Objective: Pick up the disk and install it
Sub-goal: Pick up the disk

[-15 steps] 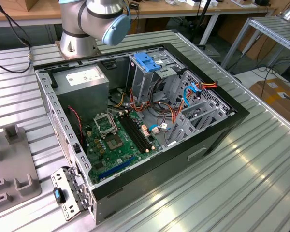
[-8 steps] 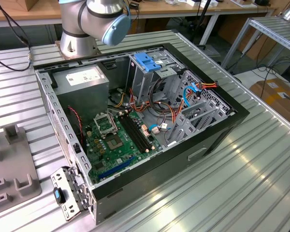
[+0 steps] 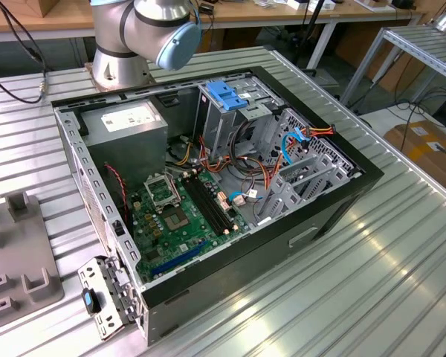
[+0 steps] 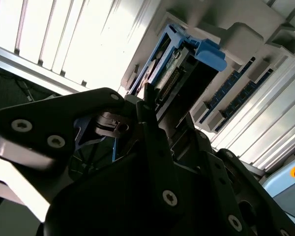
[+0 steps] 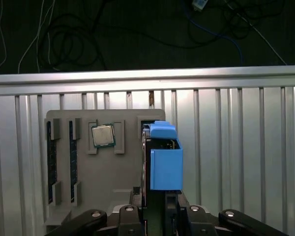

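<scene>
**Disk gripped edge-on by the tool, over the grey tray**

You see the disk (image 5: 164, 162) in the first wrist view standing edge-on, straight out from the tool (image 5: 157, 216). Its blue plastic rail faces the camera, and the thin metal edge runs along beside it. The tool is closed down to the thickness of the disk, with one black finger on each flat side, so it has hold of the disk at the near end. In the second wrist view you see the same grip from the side: the blue rail and a row of connector pins stick out past the dark fingers (image 4: 148, 105).

Behind the far end of the disk lies a grey tray (image 5: 123, 182). I cannot tell if the disk touches the tray or hangs just above it. In the tray, two memory sticks (image 5: 73, 157) lie in long slots, and a square processor chip (image 5: 103, 134) sits in its own pocket between them and the disk. The tray rests on the ribbed metal worktop (image 5: 236, 162).

In the exterior view, the open computer case (image 3: 312, 216) lies on its side on the same worktop, well apart from the tray at the exterior view's left. Inside the case you see the green circuit board (image 3: 171, 223), the grey power supply (image 3: 126, 123) and a drive cage with a blue latch (image 3: 227, 94) on top. The arm (image 3: 145, 30) stands just behind the case.
</scene>
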Action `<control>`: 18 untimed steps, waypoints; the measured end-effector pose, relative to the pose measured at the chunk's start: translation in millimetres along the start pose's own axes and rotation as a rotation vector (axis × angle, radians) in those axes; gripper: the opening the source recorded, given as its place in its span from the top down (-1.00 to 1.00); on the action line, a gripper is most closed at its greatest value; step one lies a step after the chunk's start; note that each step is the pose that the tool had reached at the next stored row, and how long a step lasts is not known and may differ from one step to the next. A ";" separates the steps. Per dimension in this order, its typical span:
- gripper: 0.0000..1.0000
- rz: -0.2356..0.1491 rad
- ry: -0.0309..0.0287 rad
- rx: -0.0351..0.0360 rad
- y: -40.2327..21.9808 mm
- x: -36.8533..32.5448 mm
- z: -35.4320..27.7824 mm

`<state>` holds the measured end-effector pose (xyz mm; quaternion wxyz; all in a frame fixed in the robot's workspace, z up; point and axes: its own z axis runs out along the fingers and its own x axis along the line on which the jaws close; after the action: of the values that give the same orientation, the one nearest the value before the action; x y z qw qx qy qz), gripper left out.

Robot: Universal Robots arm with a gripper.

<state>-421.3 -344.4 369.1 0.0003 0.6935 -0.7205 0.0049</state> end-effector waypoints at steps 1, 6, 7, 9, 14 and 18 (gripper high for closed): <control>0.30 0.000 0.0001 -0.0001 0.0 0.0 -0.1; 0.30 0.000 0.0000 -0.0001 0.0 0.0 -0.2; 0.30 0.000 0.0001 -0.0001 0.0 0.0 -0.2; 0.30 0.000 0.0001 -0.0001 0.0 0.0 -0.2; 0.30 0.000 0.0007 -0.0002 -0.1 0.1 -4.4; 0.30 0.000 0.0008 -0.0002 -0.1 0.1 -14.7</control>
<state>-421.3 -344.4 383.8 0.0006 0.6935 -0.7205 0.0051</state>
